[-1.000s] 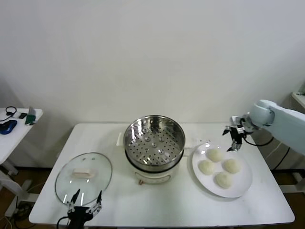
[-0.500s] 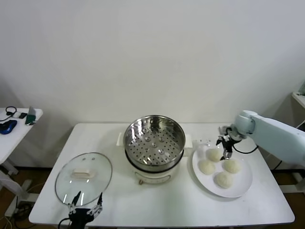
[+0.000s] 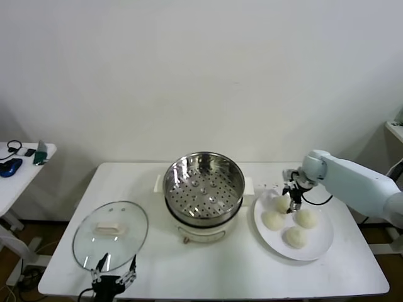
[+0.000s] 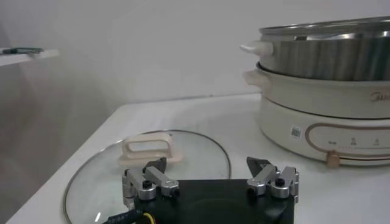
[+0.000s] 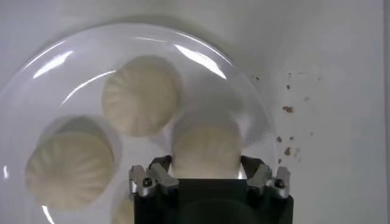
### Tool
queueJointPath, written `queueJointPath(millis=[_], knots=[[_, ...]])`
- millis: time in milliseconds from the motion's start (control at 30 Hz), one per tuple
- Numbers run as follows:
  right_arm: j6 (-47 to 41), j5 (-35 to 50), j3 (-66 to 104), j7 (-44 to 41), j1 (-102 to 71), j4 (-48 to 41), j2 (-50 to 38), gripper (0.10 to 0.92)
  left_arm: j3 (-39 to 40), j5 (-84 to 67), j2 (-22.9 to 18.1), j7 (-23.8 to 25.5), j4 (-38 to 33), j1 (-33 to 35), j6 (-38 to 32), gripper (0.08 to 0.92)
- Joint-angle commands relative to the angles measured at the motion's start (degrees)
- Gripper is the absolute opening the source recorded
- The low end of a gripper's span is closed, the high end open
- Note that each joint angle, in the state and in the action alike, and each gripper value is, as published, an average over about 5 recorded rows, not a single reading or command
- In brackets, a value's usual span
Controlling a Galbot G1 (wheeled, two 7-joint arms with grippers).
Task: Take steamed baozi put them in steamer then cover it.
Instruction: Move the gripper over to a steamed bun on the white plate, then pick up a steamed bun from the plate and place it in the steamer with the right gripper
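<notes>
- The white table holds three things in a row: the cover toward the robot's left, the steamer in the middle, and a white plate toward the right.
- Bare tabletop runs along the near edge in front of the steamer and plate, and a strip of table shows between the steamer's base and the plate's rim.
- The cover's rim lies near the table's front left corner.
- The left gripper sits low at the near table edge, just at the cover's near rim, fingers spread wide and holding nothing; in its wrist view the cream handle stands beyond the open fingers.
- The right gripper is down over the plate's far side, fingers open to either side of the far-left baozi, not closed on it.
- The four steamed baozi sit close together on the plate: smooth, cream-white, with faint pleats showing in the right wrist view.
- The steamer is uncovered, its perforated tray bare and shiny.
- Small brown specks dot the table beside the plate.
</notes>
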Motion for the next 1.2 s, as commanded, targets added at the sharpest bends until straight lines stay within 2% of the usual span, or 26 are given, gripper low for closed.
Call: queueJointPath(millis=[33,167,333,500,667,867,1200], knots=[[0.2,0.0,-0.7,-0.1,1.0,-0.2,0.5,0.660,0.1,0.1,0.0,0.0,0.0,0.1,0.0,0.823],[2.7,1.8,-6.3,-1.2,8.4,4.2,-1.1,0.654,0.2,0.3,-0.1,-0.1,-0.2,0.2,0.0,0.823],[10.2,7.0,-17.9,-3.9,27.4,13.6,-1.1,0.653,0.3,0.5,-0.1,-0.1,-0.5,0.4,0.0,0.823],[18.9,9.0,-25.4,-6.2,44.0,20.5,3.9,0.653,0.8,1.0,-0.1,-0.2,-0.8,0.3,0.0,0.823],[24.4,10.9,-28.3,-4.5,52.7,28.3,10.8,0.653,1.2,1.3,0.1,-0.2,-1.1,0.5,-0.3,0.823],[34.4,0.3,-28.6,1.7,48.9,30.2,20.2,0.653,1.3,2.0,0.4,-0.3,-1.5,0.7,-0.5,0.823],[40.7,-20.8,-24.3,8.8,31.3,17.7,26.9,0.611,1.0,2.3,0.6,-0.8,-2.8,1.2,-1.1,0.823]])
